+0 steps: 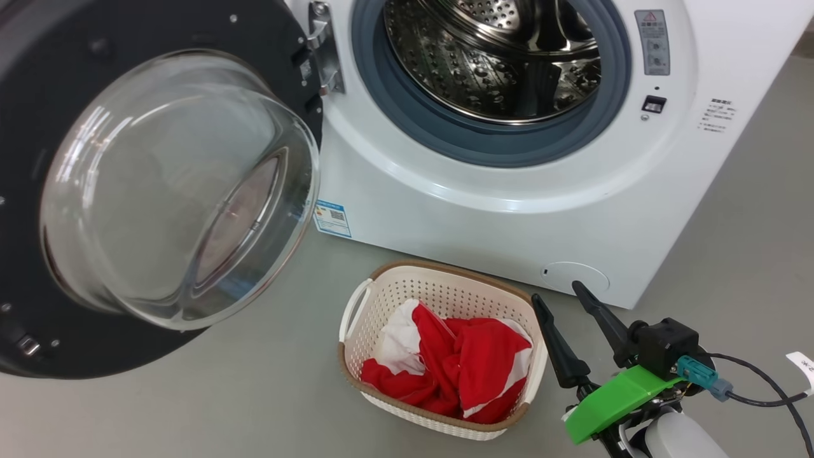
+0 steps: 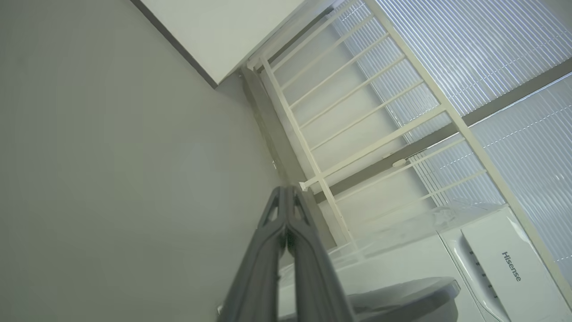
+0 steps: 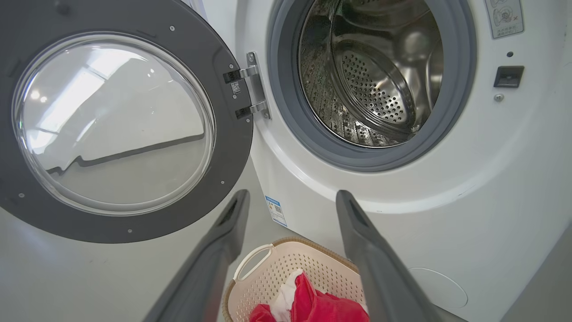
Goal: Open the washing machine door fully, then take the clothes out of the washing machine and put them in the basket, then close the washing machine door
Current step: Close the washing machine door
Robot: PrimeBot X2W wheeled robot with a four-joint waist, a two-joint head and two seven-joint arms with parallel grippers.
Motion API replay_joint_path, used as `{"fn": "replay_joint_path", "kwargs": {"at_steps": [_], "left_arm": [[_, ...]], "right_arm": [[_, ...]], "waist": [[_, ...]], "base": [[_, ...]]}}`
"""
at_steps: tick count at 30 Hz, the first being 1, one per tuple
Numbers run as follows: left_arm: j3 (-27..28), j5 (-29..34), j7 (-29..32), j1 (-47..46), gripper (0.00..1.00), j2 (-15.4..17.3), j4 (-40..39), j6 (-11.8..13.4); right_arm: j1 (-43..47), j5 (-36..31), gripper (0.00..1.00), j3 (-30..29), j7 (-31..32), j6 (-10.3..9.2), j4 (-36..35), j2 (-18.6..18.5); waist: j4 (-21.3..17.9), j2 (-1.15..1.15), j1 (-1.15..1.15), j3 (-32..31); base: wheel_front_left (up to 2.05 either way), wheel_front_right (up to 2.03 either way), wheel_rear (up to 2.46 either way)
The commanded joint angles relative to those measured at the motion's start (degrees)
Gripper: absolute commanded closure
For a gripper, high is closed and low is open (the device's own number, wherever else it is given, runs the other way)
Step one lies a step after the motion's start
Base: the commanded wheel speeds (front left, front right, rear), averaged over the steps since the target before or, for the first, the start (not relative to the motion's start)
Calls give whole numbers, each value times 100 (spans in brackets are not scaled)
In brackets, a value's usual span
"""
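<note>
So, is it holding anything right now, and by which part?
Nothing. The right gripper is open and empty near the basket; the left gripper is shut on nothing.

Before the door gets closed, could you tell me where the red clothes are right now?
In the head view, the red clothes lie in the cream basket on the floor, lower centre, before the washing machine.
</note>
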Motion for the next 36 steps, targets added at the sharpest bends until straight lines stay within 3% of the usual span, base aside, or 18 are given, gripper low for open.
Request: {"fn": "replay_joint_path", "kwargs": {"at_steps": [1,8,17,30,36], "left_arm": [[122,-60,158,-190,100,391,75,32],[-65,-160,998,-377,100,410,745,-77],[-249,-340,2043,-559,100,209,1015,-391],[-429,-654,3598,-464,100,-17,712,-853],[-458,-855,4282,-301,100,-140,318,-843]], "right_arm": [[-190,-86,0,152,-37,37,-112,1],[-204,-114,0,129,-37,37,-134,0],[-235,-146,0,79,-37,37,-120,9],[-192,-102,0,44,-37,37,-75,54],[-155,-70,0,49,-37,37,-64,67]], "waist": [[-76,0,0,53],[-173,0,0,104],[-153,0,0,162],[-114,0,0,25],[-133,0,0,-73]], "base": [[0,0,0],[0,0,0],[0,0,0],[0,0,0],[0,0,0]]}}
